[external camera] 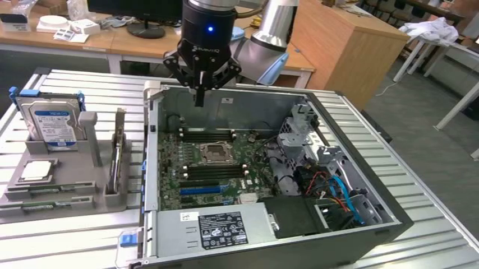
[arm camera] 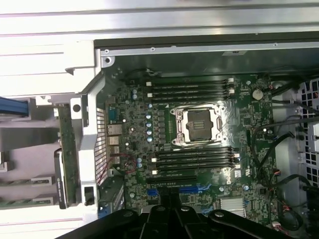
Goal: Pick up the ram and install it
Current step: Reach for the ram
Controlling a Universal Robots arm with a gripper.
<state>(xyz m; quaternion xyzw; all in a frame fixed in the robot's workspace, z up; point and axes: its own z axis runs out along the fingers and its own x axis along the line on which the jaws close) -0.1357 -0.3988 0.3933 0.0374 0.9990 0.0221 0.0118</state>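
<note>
Tabletop of ribbed metal [external camera: 75, 241] is carrying an open computer case [external camera: 254, 106], lying on its side with the motherboard [external camera: 250, 168] facing up. Black memory slots [external camera: 210, 134] are sitting on the far and near sides of the bare processor socket [external camera: 215, 150], and all of them appear to be empty.

Off to the exterior view's left, just beside the case, a grey holder [external camera: 90, 202] is keeping spare parts in its grooves. The gripper [external camera: 199, 100] is hanging over the inside of the case, above the board, with its jaws pressed together on nothing.

The ram [external camera: 41, 205] is standing on its long edge in a near groove of the holder, well apart from the gripper; which of the green strips there is meant I cannot tell for sure.

Judging by this, the pickup is not yet underway: the arm is standing at the install site empty. A grasp is calling for the jaws to be spread and lined up across the stick's thin faces over the holder.
</note>
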